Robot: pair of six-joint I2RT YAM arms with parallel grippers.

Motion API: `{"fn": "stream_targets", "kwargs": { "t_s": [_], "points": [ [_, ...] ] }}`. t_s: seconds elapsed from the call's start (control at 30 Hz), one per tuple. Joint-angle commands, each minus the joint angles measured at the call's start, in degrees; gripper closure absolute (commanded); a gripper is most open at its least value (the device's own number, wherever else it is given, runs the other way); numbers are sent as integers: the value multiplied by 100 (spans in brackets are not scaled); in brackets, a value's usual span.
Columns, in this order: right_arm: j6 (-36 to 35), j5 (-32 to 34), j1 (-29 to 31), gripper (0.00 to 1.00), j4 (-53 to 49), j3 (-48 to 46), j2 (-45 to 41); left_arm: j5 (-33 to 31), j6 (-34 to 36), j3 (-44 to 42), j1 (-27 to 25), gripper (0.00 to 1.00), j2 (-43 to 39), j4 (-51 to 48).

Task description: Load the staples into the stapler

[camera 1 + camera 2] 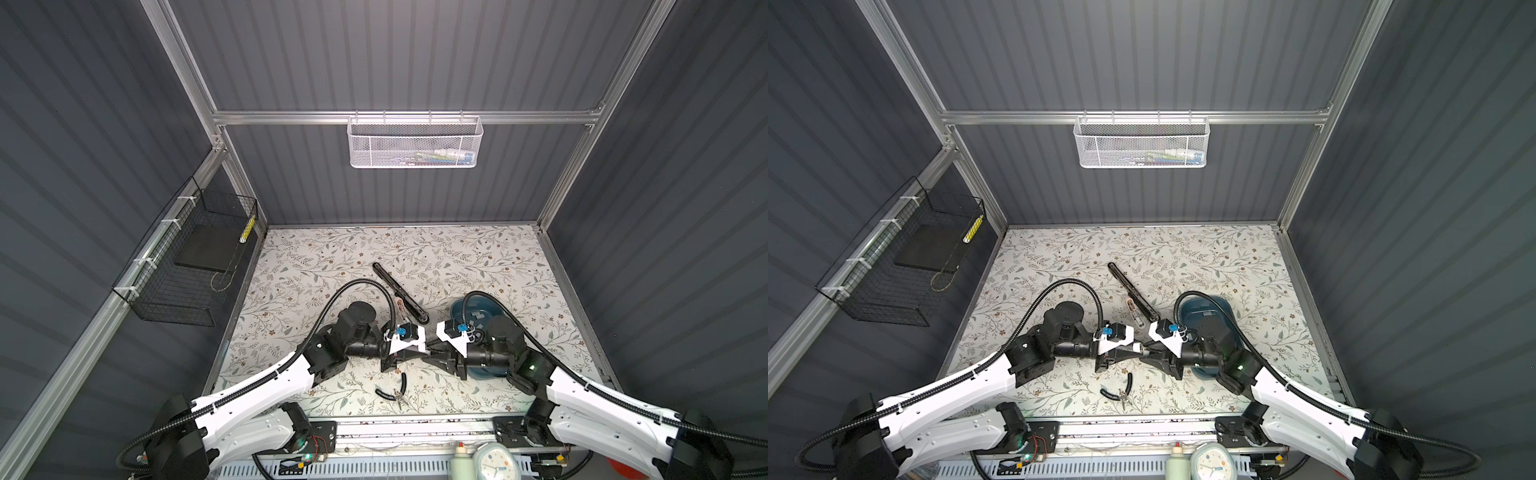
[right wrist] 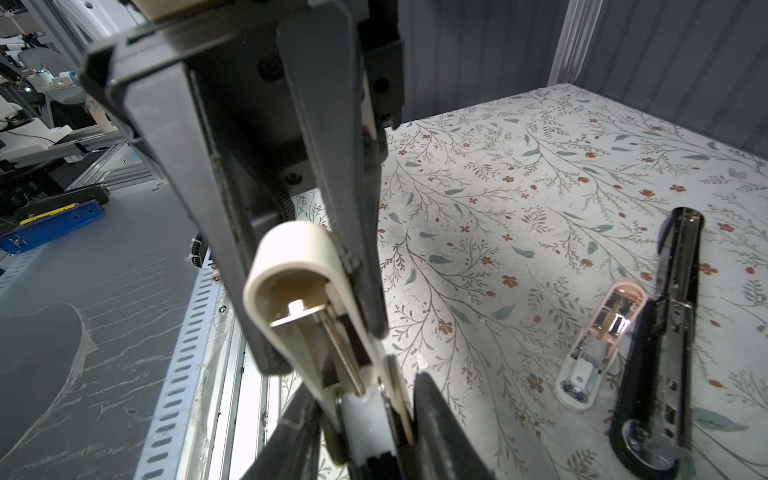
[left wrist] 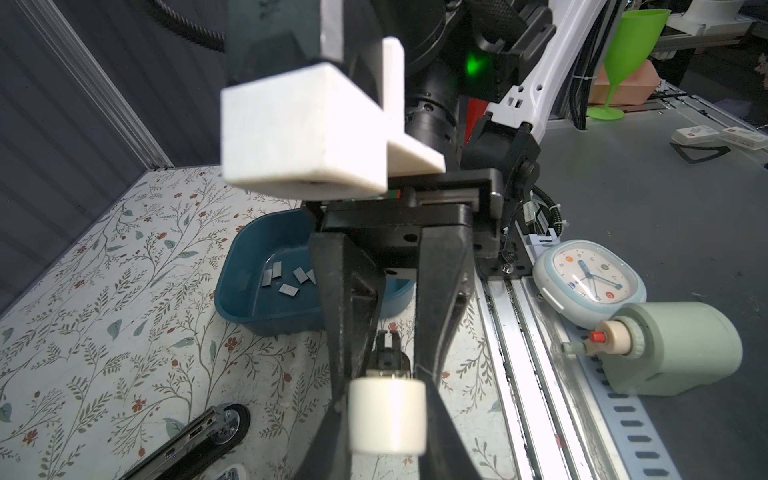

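Note:
A small cream-white stapler (image 2: 291, 266) hangs above the table between both arms, its cover lifted so the metal magazine and spring show. My left gripper (image 3: 386, 436) is shut on one end of it (image 3: 386, 411). My right gripper (image 2: 365, 440) is closing round the other end, its fingers against the white body. In both top views the two grippers meet tip to tip (image 1: 1139, 348) near the table's front middle. The staples (image 3: 286, 282), several short grey strips, lie in a blue tub (image 3: 266, 320). A long black stapler (image 2: 665, 332) lies folded open on the table.
A small pink-and-white stapler (image 2: 598, 345) lies beside the black one (image 1: 399, 291). Black-handled pliers (image 1: 395, 392) lie near the front edge. The blue tub (image 1: 459, 307) sits partly under the right arm. A clock (image 3: 590, 282) and a green bottle (image 3: 673, 349) stand beyond the front rail.

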Motion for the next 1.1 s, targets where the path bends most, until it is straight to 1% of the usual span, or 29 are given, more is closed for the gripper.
{"fn": "stream_targets", "kwargs": {
  "t_s": [0.0, 0.07, 0.27, 0.33, 0.37, 0.4, 0.43, 0.47, 0.53, 0.6, 0.63, 0.67, 0.7, 0.77, 0.83, 0.9, 0.93, 0.97, 1.07],
  "points": [
    [212, 106, -15, 72, -12, 206, 128, 79, 28, 64, -8, 100, -188, 148],
    [245, 131, -15, 78, -6, 246, 173, 69, 25, 53, -8, 100, -194, 165],
    [394, 519, -15, 88, 5, 292, 199, -51, -93, 23, -8, 100, -214, 289],
    [434, 656, -15, 90, 11, 292, 200, -197, -171, -5, -8, 91, -233, 378],
    [462, 737, -15, 90, 6, 299, 205, -268, -195, -32, -11, 84, -245, 434],
    [482, 803, -15, 91, 5, 305, 208, -332, -195, -55, -9, 80, -253, 477],
    [515, 893, -15, 91, -3, 313, 215, -418, -188, -87, -14, 71, -254, 534],
    [549, 1045, -15, 91, -10, 338, 221, -510, -171, -104, -13, 2, -253, 563],
    [654, 1325, -15, 89, -44, 388, 249, -821, -196, -103, -11, 1, -253, 581],
    [742, 1635, -11, 89, -120, 471, 315, -1427, -323, -165, -5, 1, -291, 676],
    [811, 1801, -14, 89, -158, 543, 368, -1902, -429, -246, -10, 1, -343, 769],
    [886, 1924, -6, 89, -201, 618, 453, -2634, -617, -373, -8, 1, -420, 929],
    [951, 2013, 1, 89, -245, 706, 535, -3209, -772, -506, -7, 1, -512, 1118],
    [1058, 2145, 40, 89, -367, 932, 795, -4770, -1147, -892, -3, 1, -778, 1555],
    [1113, 2356, 124, 89, -519, 1179, 1114, -6160, -1410, -1283, -5, 1, -1067, 2017],
    [1143, 2642, 231, 90, -759, 1509, 1605, -7177, -1528, -1633, -2, 1, -1361, 2457],
    [1159, 2811, 277, 90, -919, 1716, 1857, -7547, -1561, -1786, 0, 1, -1525, 2644],
    [1192, 2980, 320, 90, -1096, 1937, 2146, -7789, -1579, -1895, -4, 1, -1669, 2756],
    [1316, 3385, 380, 91, -1680, 2636, 3043, -8200, -1647, -2073, 0, 1, -1934, 2894]
  ]
}}
